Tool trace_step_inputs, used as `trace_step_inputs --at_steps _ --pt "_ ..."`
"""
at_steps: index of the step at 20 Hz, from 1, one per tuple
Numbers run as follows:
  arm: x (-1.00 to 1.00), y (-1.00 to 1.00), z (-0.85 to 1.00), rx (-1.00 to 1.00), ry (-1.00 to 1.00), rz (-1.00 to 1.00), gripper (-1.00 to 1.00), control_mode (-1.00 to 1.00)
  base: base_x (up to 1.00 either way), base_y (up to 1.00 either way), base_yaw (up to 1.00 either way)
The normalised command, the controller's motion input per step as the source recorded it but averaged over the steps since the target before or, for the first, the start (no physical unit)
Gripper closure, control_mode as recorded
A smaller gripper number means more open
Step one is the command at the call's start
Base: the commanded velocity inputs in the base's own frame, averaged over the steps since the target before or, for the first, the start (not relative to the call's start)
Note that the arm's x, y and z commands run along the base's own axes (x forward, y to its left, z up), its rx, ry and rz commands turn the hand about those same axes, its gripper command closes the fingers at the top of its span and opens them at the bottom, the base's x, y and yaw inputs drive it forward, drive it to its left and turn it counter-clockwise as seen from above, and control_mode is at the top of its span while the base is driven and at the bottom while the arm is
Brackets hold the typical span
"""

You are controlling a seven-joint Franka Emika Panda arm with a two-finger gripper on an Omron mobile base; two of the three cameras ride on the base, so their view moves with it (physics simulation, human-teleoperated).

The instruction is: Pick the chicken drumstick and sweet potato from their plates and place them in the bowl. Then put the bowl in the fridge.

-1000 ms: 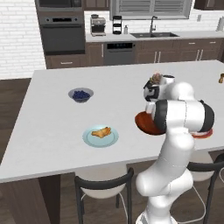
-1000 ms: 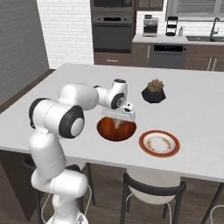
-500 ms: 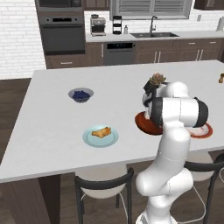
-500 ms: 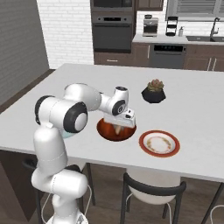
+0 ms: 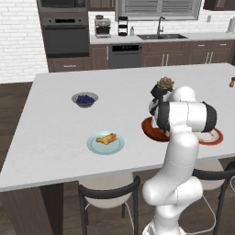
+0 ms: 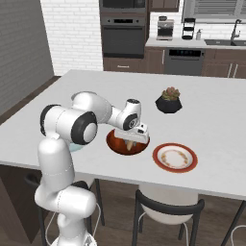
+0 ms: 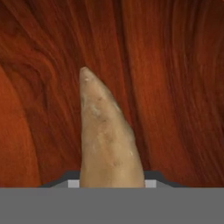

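My gripper reaches down into the dark reddish-brown bowl, shut on the pale tan sweet potato. The potato's tapered tip points away over the bowl's glossy inside. From the left, my arm covers most of the bowl. The golden-orange chicken drumstick lies on the light blue plate, well to the left of the bowl. Just right of the bowl sits the white plate with the red-brown rim, with nothing on it.
A black plant pot stands behind the bowl. A small grey bowl of blueberries sits at the counter's far left. Dark stools stand under the near counter edge. Oven and sink cabinets line the back wall.
The hand has come down with the sweet potato from above the bowl into it. The plates and the drumstick have stayed put.
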Motion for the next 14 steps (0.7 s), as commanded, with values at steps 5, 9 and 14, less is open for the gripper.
trace_step_inputs --at_steps 5,9,14 --pt "0.0 0.0 0.0 0.0 0.0 0.0 -1.0 -1.0 0.0 0.0 0.0" --pt "-0.05 0.02 0.47 0.0 0.0 0.06 -1.0 -1.0 0.0 0.0 0.0" --pt "-0.39 0.54 0.61 -0.05 -0.03 0.28 -1.0 -1.0 0.0 0.0 0.0"
